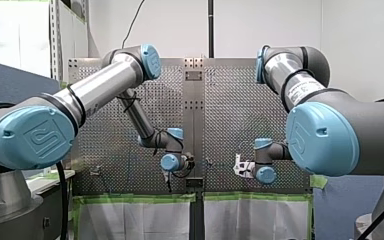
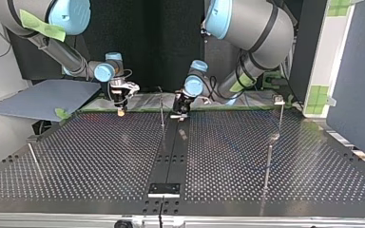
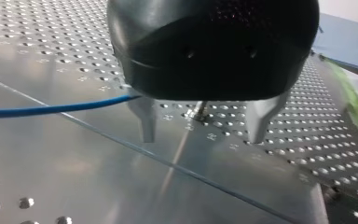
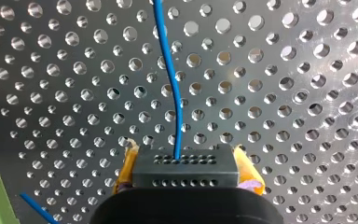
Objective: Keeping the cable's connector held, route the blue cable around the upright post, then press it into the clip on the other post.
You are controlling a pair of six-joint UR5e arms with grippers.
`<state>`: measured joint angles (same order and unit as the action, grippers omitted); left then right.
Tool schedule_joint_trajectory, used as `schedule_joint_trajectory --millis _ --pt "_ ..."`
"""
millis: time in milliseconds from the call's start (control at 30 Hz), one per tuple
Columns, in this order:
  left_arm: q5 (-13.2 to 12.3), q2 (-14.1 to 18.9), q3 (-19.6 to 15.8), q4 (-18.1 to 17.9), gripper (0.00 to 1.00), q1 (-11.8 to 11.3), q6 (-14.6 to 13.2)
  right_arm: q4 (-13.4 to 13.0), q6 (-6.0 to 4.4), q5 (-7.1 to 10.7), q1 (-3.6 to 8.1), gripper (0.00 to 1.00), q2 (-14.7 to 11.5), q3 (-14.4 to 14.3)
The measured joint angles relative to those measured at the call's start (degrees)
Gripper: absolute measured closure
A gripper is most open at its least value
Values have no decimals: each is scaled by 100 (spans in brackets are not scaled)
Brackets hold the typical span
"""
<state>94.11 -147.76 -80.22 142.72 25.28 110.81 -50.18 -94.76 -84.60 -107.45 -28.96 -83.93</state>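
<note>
My right end effector (image 4: 186, 164) clamps the connector (image 4: 185, 173) on the blue cable (image 4: 170, 70). My left end effector (image 3: 201, 136) has its fingers apart.

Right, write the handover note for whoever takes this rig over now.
Right gripper: shut on the black connector; the blue cable leaves it ahead, over the table.
Left gripper: open, low over the table, the cable running up beside it, nothing gripped.
Thin upright post: between the two grippers in the top view. What looks like the clip tops a post at that view's right.
Done: connector held.
Left: routing round the post and pressing into the clip; neither visibly begun.
</note>
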Motion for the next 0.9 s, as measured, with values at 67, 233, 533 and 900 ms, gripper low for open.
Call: schedule_joint_trajectory --millis 67,233,533,900 --pt "84 0 0 96 0 25 -110 2 -1 3 0 100 1 2" --pt "267 0 0 351 0 102 -375 6 -1 10 0 100 1 0" --pt "486 81 0 767 0 212 -885 35 13 28 8 100 3 0" --pt "443 460 -1 1011 0 453 -1463 51 9 29 28 100 9 -1"
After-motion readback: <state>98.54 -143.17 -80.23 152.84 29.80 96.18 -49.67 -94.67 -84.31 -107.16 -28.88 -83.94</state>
